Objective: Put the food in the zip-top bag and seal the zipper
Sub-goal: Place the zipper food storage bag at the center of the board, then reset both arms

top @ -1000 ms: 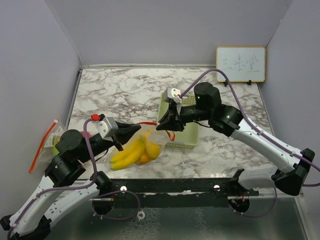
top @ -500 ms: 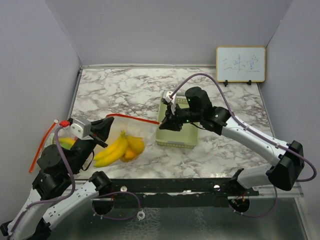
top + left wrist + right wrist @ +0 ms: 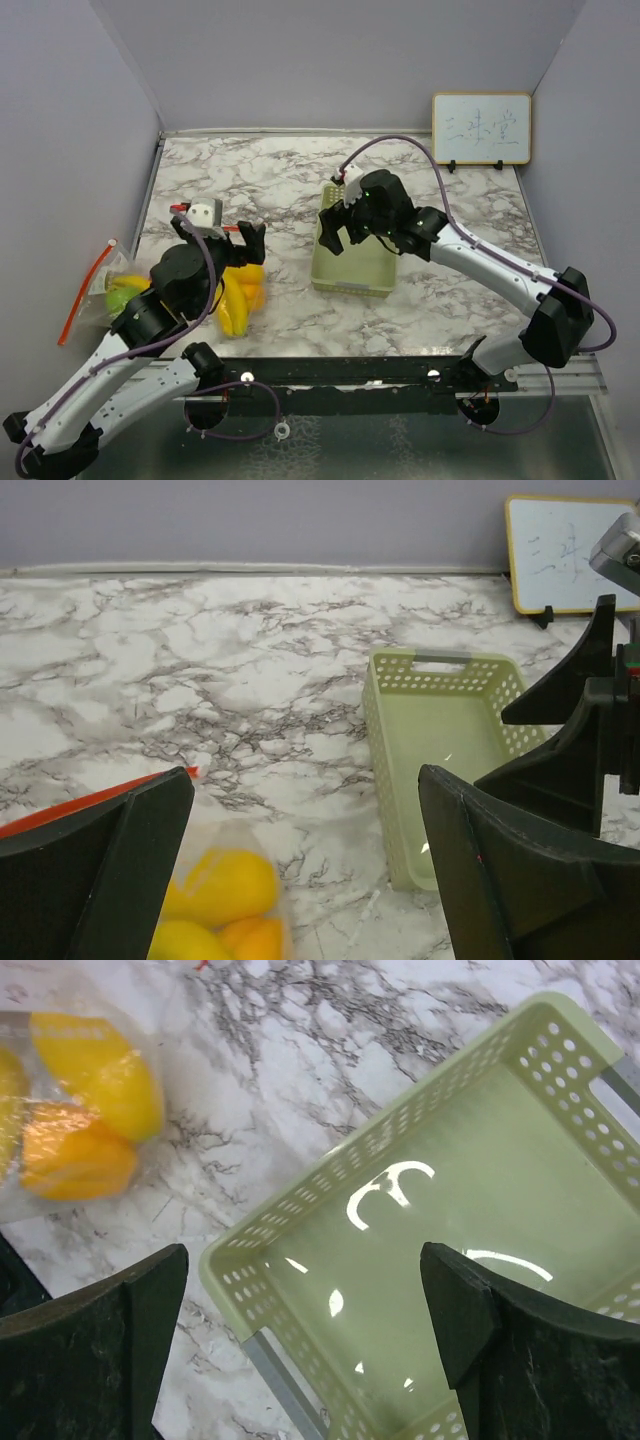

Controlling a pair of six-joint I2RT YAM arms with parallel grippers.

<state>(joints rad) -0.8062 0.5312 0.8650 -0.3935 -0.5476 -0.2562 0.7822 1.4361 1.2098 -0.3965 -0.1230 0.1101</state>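
You have two grippers to check, and both stand with their fingers spread wide and nothing between them. The left gripper [image 3: 245, 236] hangs over one clear zip-top bag [image 3: 240, 292] lying on the marble worktop [image 3: 270, 180], near the front left and just left of the one pale green mesh basket [image 3: 372, 272]. Through the plastic you can count three rounded yellow-to-orange fruits [image 3: 228, 885] in the left wrist view (the overhead view also shows bananas [image 3: 232, 312] in the same bag). The bag's red zipper strip [image 3: 95, 802] runs in behind the left finger; you cannot tell whether they touch, nor whether the zipper is pressed shut. The right gripper [image 3: 338, 224] is above the basket's left end, apart from the bag, touching neither. A second bag [image 3: 88, 292] with its own red strip lies at the far left edge, with one green fruit [image 3: 120, 298] showing in it. One whiteboard [image 3: 481, 128] stands at the back right.
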